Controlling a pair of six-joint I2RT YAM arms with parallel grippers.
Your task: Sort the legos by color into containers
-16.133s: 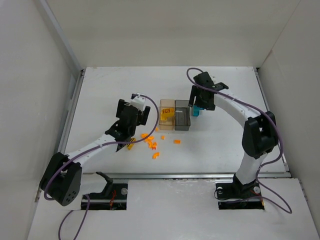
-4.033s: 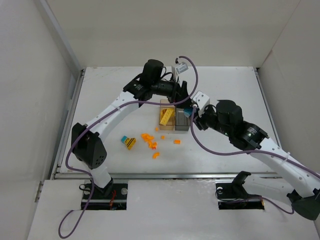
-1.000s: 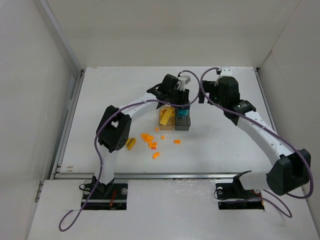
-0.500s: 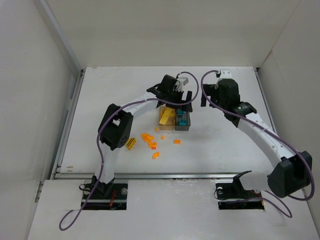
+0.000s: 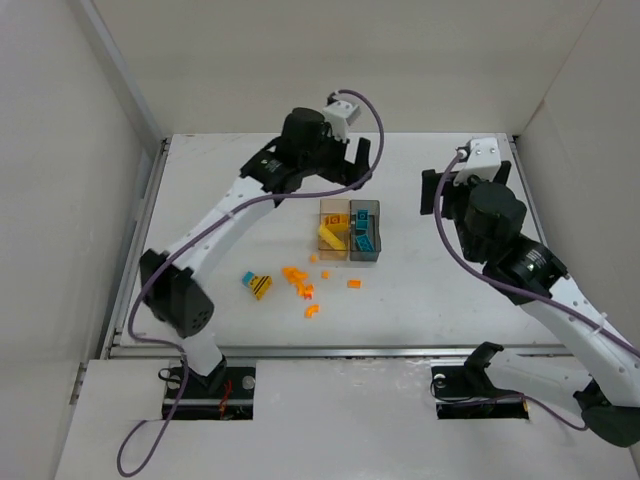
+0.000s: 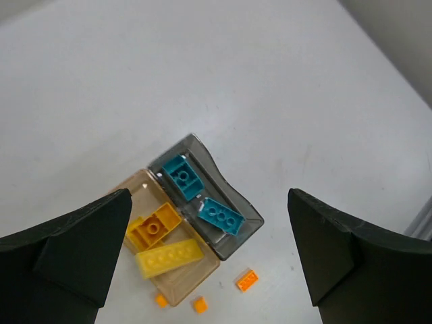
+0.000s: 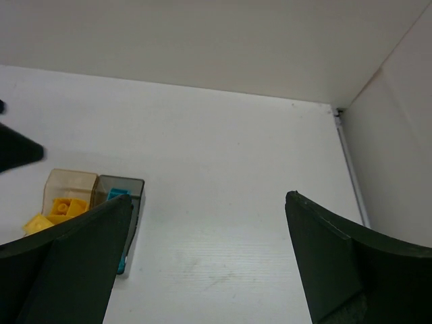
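Note:
The amber bin (image 5: 334, 230) and the grey bin (image 5: 366, 232) stand side by side mid-table. In the left wrist view the grey bin (image 6: 237, 202) holds two teal bricks (image 6: 221, 216) and the amber bin (image 6: 132, 202) holds yellow bricks (image 6: 169, 258). Several orange legos (image 5: 298, 281) lie loose in front of the bins. A black-striped yellow brick (image 5: 262, 289) lies with a small teal brick (image 5: 247, 279) to the left. My left gripper (image 5: 352, 168) (image 6: 209, 194) is open and empty, high above the bins. My right gripper (image 5: 465, 182) (image 7: 208, 197) is open and empty, raised to the right of the bins.
White walls close the table at the back and on both sides. A metal rail (image 5: 340, 350) runs along the front edge. In the right wrist view the bins (image 7: 101, 192) are at the far left and the right wall's corner (image 7: 337, 111) is at the upper right.
My left gripper has lifted up and back from the grey bin, which now shows two teal bricks. My right arm has swung right and risen away from the bins.

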